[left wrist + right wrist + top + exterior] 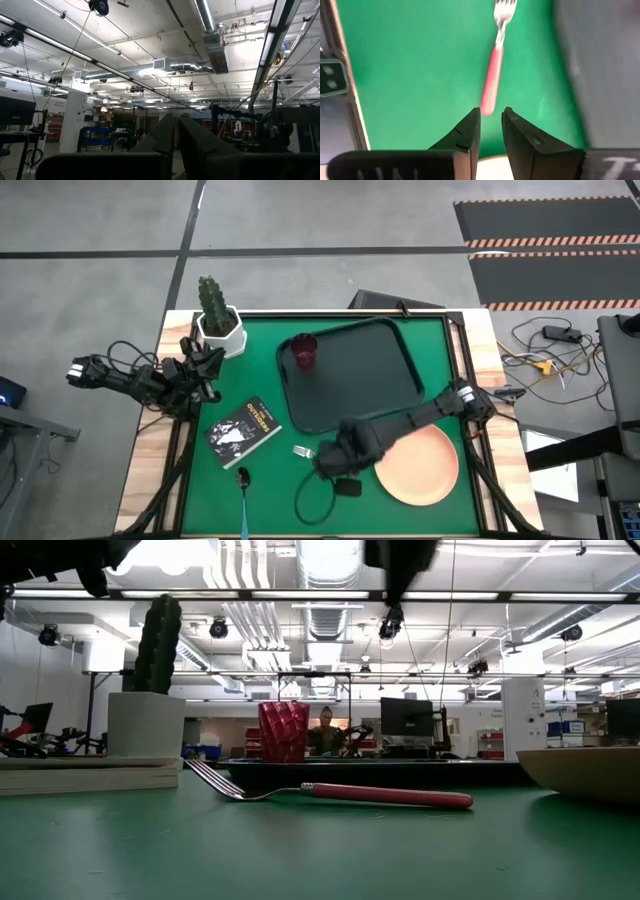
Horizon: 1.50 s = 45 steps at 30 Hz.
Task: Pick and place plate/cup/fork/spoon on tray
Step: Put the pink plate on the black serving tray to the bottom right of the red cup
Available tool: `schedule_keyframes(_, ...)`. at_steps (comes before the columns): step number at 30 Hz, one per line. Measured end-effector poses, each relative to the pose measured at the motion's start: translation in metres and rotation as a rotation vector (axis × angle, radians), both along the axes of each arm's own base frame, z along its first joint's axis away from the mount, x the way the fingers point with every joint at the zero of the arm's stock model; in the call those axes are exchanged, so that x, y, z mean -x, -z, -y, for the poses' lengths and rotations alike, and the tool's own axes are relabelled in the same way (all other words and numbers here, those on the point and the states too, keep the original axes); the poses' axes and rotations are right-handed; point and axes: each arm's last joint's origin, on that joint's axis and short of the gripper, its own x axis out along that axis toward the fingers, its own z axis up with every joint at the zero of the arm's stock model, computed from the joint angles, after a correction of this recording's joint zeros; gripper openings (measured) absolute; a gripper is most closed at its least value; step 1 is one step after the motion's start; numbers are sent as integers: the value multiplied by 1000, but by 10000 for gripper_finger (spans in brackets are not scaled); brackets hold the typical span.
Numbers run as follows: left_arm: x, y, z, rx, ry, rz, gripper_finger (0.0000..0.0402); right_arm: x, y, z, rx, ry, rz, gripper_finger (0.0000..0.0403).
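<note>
The pink-handled fork (492,75) lies flat on the green table, tines away from my right gripper (491,116). That gripper hangs above the handle's end, fingers a narrow gap apart, touching nothing. In the high view only the fork's tines (303,450) show beside it (325,458). The dark red cup (305,352) stands on the dark tray (370,380). The peach plate (420,467) lies on the table near the tray's near right corner. The blue-handled spoon (244,488) lies near the front edge. My left gripper (205,367) waits shut at the table's left.
A white pot with a cactus (219,323) stands at the far left corner. A black book (243,431) lies left of the fork. A black cable loop (318,502) and a small black box (350,488) hang from my right gripper.
</note>
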Motion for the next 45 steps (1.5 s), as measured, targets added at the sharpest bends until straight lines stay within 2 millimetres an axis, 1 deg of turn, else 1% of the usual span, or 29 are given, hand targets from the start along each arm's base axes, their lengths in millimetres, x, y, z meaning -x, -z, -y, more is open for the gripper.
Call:
schedule_keyframes(3, -1, 1, 0, 54, 40, 21, 8, 12, 20, -18, 34, 33, -42, 70)
schedule_keyframes(6, -3, 2, 1, 107, 79, 36, 8, 28, 36, -31, 65, 63, -81, 73)
schedule_keyframes(8, -5, 3, 1, 125, 93, 35, 8, 39, 45, -39, 57, 74, -71, 73)
schedule_keyframes(11, -6, 4, 2, 123, 93, 24, 8, 56, 52, -49, 23, 101, 3, 69)
schedule_keyframes(15, -7, 4, 2, 123, 93, 23, 8, 88, 51, -50, 11, 216, 83, 71)
schedule_keyframes(17, -6, 4, 2, 123, 93, 27, 8, 102, 52, -48, 7, 295, 89, 78)
schedule_keyframes(21, -6, 3, 2, 124, 93, 30, 8, 119, 59, -40, 7, 404, 74, 107)
schedule_keyframes(24, -6, 4, 2, 123, 93, 27, 8, 123, 68, -40, 11, 392, 72, 138)
schedule_keyframes(28, -6, 4, 2, 123, 93, 27, 8, 121, 84, -46, -2, 335, 93, 173)
schedule_keyframes(30, -6, 4, 2, 123, 93, 28, 8, 120, 92, -46, 15, 339, 81, 182)
schedule_keyframes(33, -6, 4, 2, 123, 92, 28, 8, 118, 103, -46, 46, 357, 64, 186)
schedule_keyframes(36, -6, 4, 1, 123, 92, 30, 8, 116, 114, -48, 64, 370, 47, 180)
schedule_keyframes(39, -5, 3, 1, 125, 92, 36, 8, 116, 119, -49, 70, 392, 37, 165)
schedule_keyframes(42, -4, 3, 1, 125, 92, 40, 8, 116, 119, -49, 63, 420, 41, 138)
schedule_keyframes(45, -4, 2, 1, 126, 92, 45, 8, 116, 119, -49, 56, 442, 38, 103)
